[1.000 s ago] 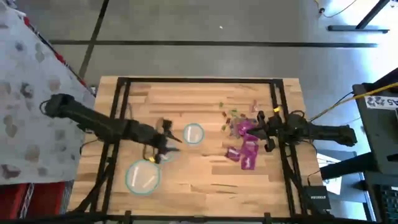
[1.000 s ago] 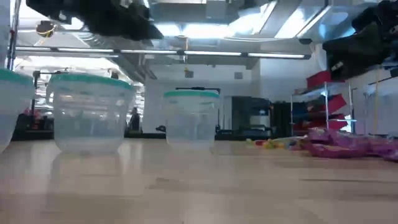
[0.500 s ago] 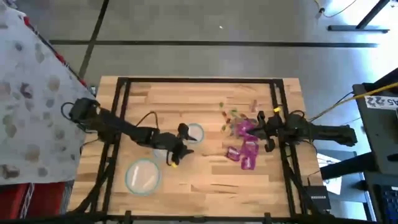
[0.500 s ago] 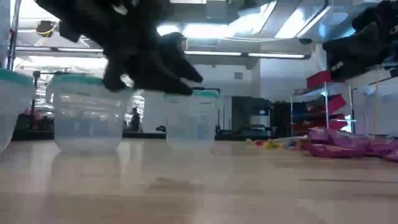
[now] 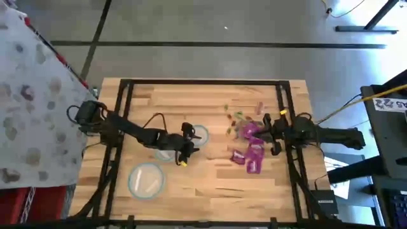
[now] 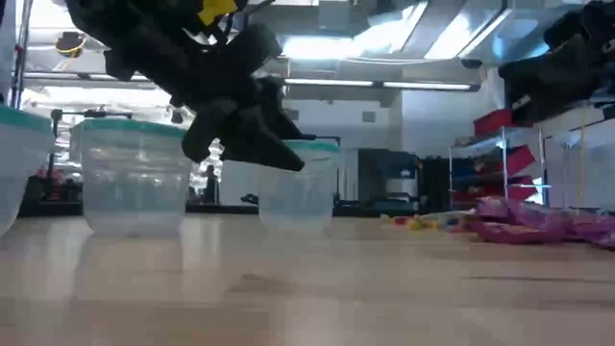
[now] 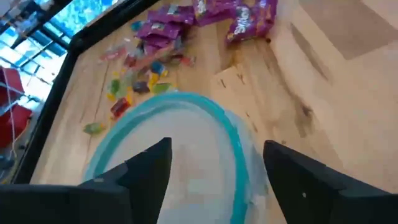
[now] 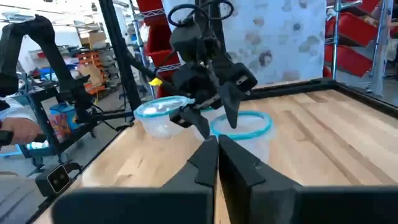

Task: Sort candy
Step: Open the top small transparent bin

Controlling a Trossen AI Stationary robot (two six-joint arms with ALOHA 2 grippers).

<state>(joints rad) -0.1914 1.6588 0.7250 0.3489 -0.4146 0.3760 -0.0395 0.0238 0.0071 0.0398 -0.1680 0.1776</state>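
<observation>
The candy (image 5: 249, 141) lies in a loose heap on the right half of the wooden table: magenta packets (image 7: 169, 30) with small coloured pieces (image 7: 138, 82) beside them. My left gripper (image 5: 191, 147) hangs open over the table's middle, tipped downward. Its fingers stand on either side of the teal rim of a clear bowl (image 7: 231, 132) without touching it. That bowl (image 5: 199, 134) stands on its base. My right gripper (image 5: 266, 133) waits shut at the right edge, next to the candy.
A second bowl (image 5: 163, 154) stands partly under my left arm, and a third bowl (image 5: 146, 180) stands toward the near left. A black frame rail (image 5: 285, 108) runs along the table's sides. Bare wood lies between the bowls and the candy.
My left gripper has moved toward the table's right edge and down, tipping its fingers downward, from over the second bowl to the bowl in the middle. It has stayed open. The bowls and the candy have not moved.
</observation>
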